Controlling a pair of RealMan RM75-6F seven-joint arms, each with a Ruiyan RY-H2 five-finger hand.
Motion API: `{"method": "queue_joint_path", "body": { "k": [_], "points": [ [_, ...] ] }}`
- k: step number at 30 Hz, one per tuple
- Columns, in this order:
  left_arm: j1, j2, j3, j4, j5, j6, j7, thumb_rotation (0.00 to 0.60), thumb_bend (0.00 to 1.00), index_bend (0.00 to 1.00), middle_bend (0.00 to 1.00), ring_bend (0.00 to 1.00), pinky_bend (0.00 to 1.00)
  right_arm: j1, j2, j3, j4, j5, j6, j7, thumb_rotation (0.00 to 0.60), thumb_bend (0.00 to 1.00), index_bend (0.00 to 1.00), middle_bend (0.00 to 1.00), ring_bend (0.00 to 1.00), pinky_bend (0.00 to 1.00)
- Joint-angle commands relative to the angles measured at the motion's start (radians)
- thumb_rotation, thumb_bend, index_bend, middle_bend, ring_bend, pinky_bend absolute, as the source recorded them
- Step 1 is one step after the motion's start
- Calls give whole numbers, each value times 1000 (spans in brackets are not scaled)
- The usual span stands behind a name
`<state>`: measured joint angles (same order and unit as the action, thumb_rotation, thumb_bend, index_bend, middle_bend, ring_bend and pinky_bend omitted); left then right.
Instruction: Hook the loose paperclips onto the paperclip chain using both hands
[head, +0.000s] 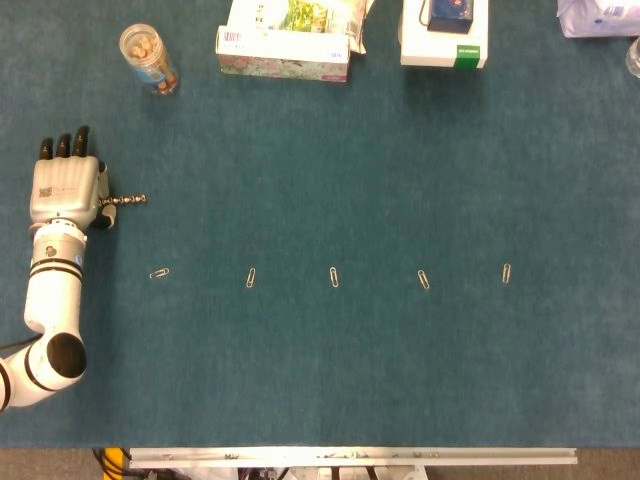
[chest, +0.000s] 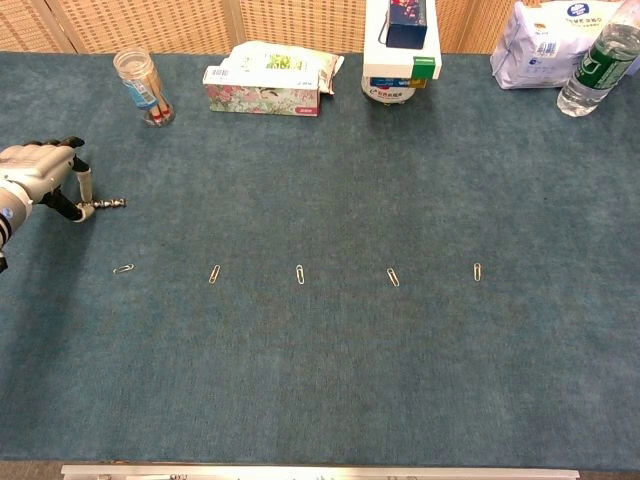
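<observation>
Pinching one end of the paperclip chain between thumb and a finger, the left hand is sitting at the far left of the blue surface, its other fingers stretched out toward the far edge. The chain is a short dark string lying flat, its long axis running left to right, with the free end pointing away from the hand toward the middle of the surface. In the chest view the same chain is poking out rightward from the hand.

The loose paperclips are lying in a row nearer the robot than the chain, well apart from one another. The nearest paperclip is lying just right of the left forearm and toward the robot from the chain's free end; it is tilted, close to crosswise. The next ones are lying roughly lengthwise toward the robot, each farther right. The left hand is clearly the nearer one to the first clip; the right hand is not showing in either view, so it would probably have to come in to pick that clip up.

Writing on the things at the far edge — a floral box, a white and green box, a jar — is too small to read.
</observation>
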<state>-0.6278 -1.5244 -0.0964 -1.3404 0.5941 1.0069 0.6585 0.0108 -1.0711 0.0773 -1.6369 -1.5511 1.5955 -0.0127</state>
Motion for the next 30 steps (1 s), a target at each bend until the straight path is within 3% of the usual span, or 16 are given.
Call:
{"method": "queue_joint_path", "body": {
  "k": [1, 30],
  "points": [
    [0, 0, 1, 1, -4, -2, 4, 600, 337, 507, 0, 0, 4, 0, -1, 0, 0, 0, -1, -1, 600, 614, 429, 421, 370, 438],
    [-2, 16, 16, -16, -15, -19, 26, 600, 358, 483, 0, 0, 4, 1, 0, 0, 0, -1, 0, 1, 600, 614, 429, 421, 370, 438]
  ]
}}
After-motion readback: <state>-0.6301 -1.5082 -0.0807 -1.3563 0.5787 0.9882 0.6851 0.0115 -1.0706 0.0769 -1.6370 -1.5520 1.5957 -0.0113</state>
